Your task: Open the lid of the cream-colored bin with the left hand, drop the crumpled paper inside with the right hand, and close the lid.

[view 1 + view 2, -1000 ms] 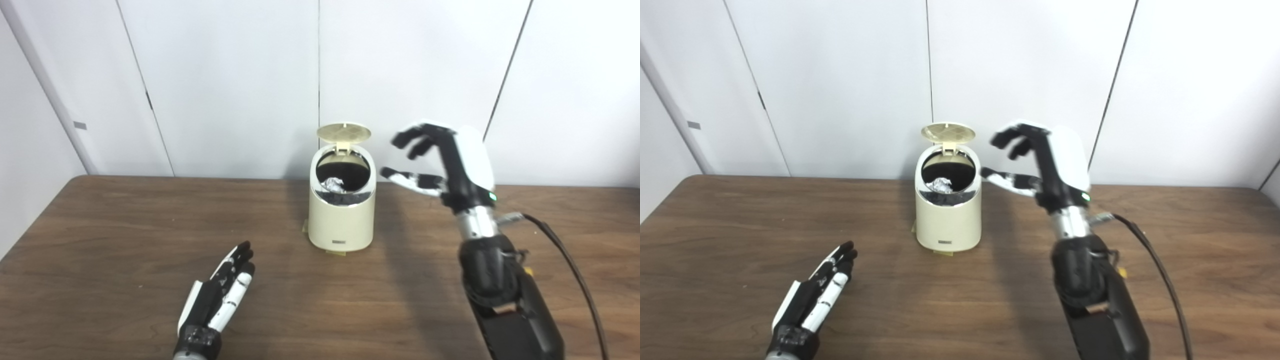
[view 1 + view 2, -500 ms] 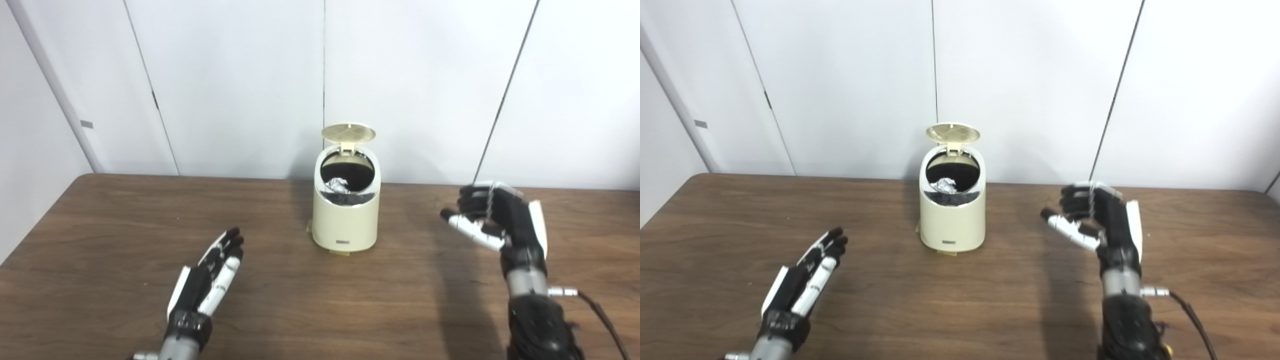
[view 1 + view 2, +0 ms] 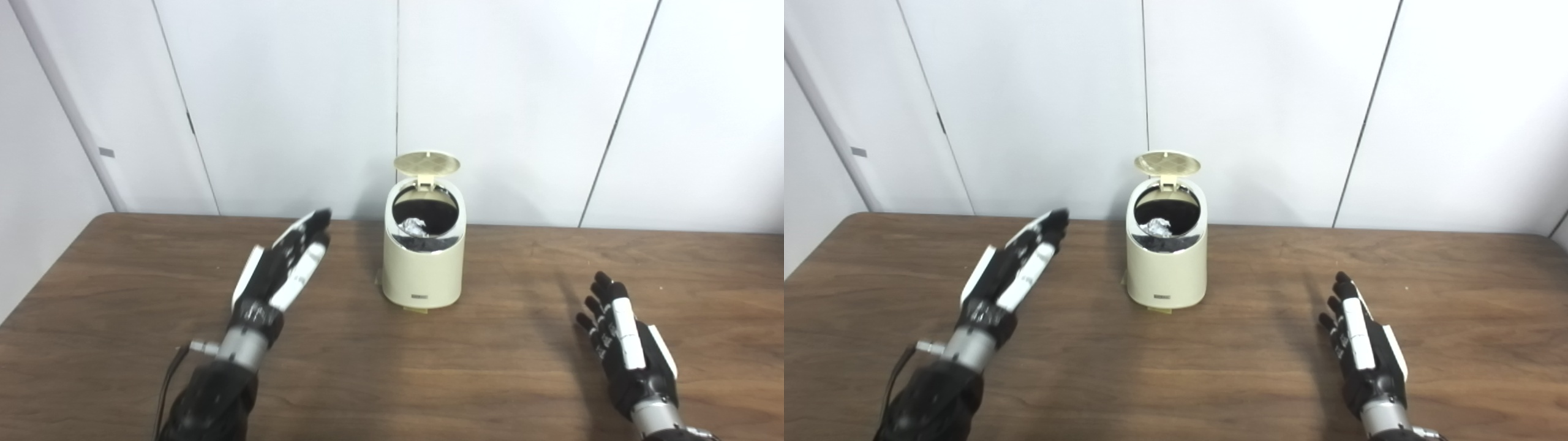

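Rounded cream bin (image 3: pixel 421 269), round lid (image 3: pixel 426 162) upright, crinkled paper (image 3: pixel 414 227) inside, left hand (image 3: pixel 283 268) and right hand (image 3: pixel 625 343) empty, fingers extended.

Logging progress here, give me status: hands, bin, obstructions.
Left hand open, raised beside cream-colored bin. Right hand open, low. Lid up, crumpled paper inside. Nothing blocking.

Left hand (image 3: pixel 278 272) raised, fingers straight; right hand (image 3: pixel 625 346) low, fingers spread.
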